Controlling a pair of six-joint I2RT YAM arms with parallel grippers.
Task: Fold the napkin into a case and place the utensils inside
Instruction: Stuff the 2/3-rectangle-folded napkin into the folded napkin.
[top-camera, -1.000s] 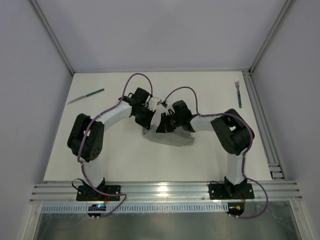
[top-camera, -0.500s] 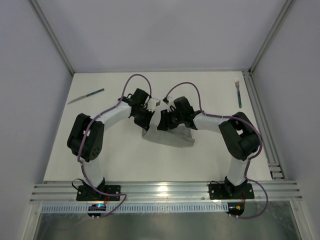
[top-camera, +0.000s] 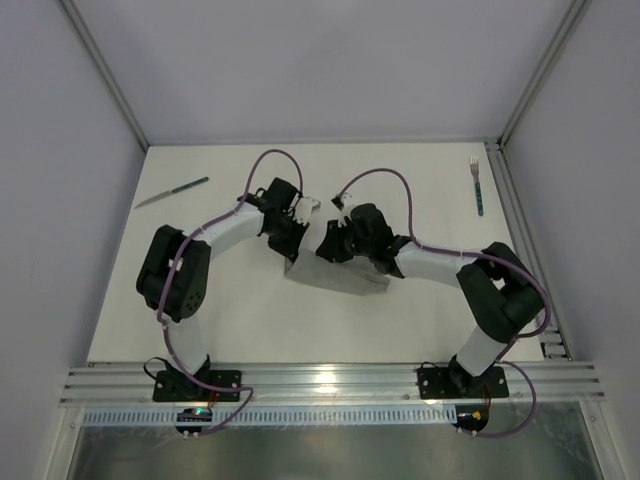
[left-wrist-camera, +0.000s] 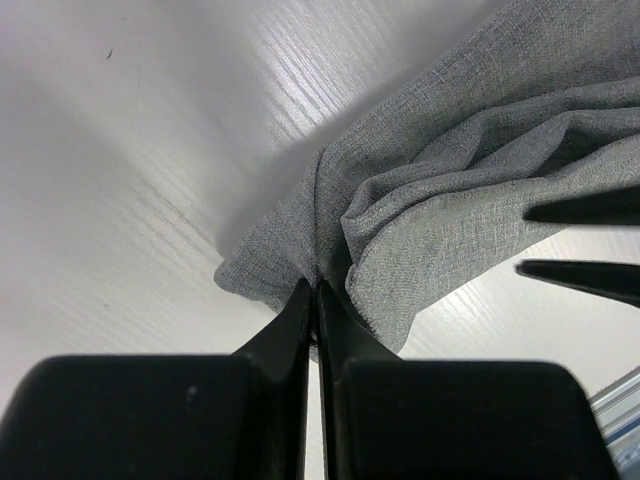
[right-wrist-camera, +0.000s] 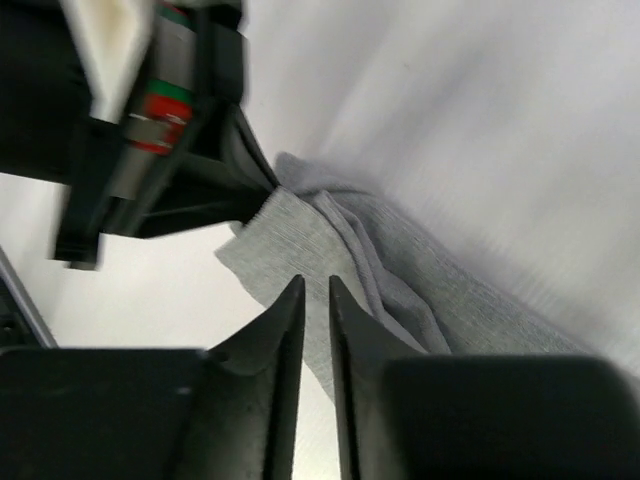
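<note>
The grey napkin (top-camera: 350, 281) lies bunched on the table (top-camera: 250, 310) between the two arms, part of it lifted in folds (left-wrist-camera: 450, 200). My left gripper (top-camera: 292, 250) (left-wrist-camera: 316, 288) is shut on a pinch of fabric near the napkin's left corner. My right gripper (top-camera: 322, 248) (right-wrist-camera: 312, 284) hovers just right of it over the cloth (right-wrist-camera: 400, 260), its jaws a narrow gap apart with nothing between them. The knife (top-camera: 172, 192) lies at the far left. The fork (top-camera: 477, 185) lies at the far right by the rail.
A metal rail (top-camera: 525, 240) runs along the table's right edge and grey walls close in the back and sides. Purple cables loop above both wrists (top-camera: 270, 160). The two grippers stand very close, the left one's body (right-wrist-camera: 150, 140) filling the right wrist view's upper left.
The right arm's elbow has swung out to the right and toward the near edge. Its jaws opened off the cloth, then narrowed. The left gripper has kept its hold and place.
</note>
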